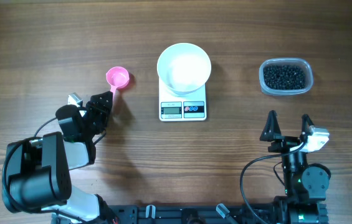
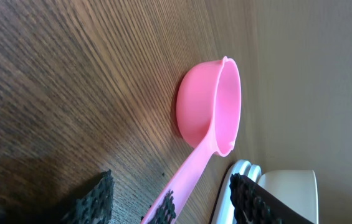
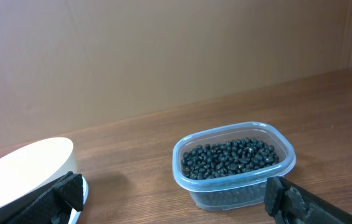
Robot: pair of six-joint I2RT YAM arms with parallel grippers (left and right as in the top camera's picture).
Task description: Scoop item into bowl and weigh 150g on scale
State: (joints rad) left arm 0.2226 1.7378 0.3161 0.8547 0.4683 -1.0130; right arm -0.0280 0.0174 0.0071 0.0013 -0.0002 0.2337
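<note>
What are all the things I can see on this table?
scoop: one, pink, left of the scale, cup empty
bowl: one, white, on top of the scale, empty
scale: one, white with grey display, table middle
tub: one, clear plastic, right side
beans: many, black, inside the tub
table: one, brown wood, under everything
left gripper: one, black, open around the scoop's handle
right gripper: one, black, open, near side of the tub, holding nothing
</note>
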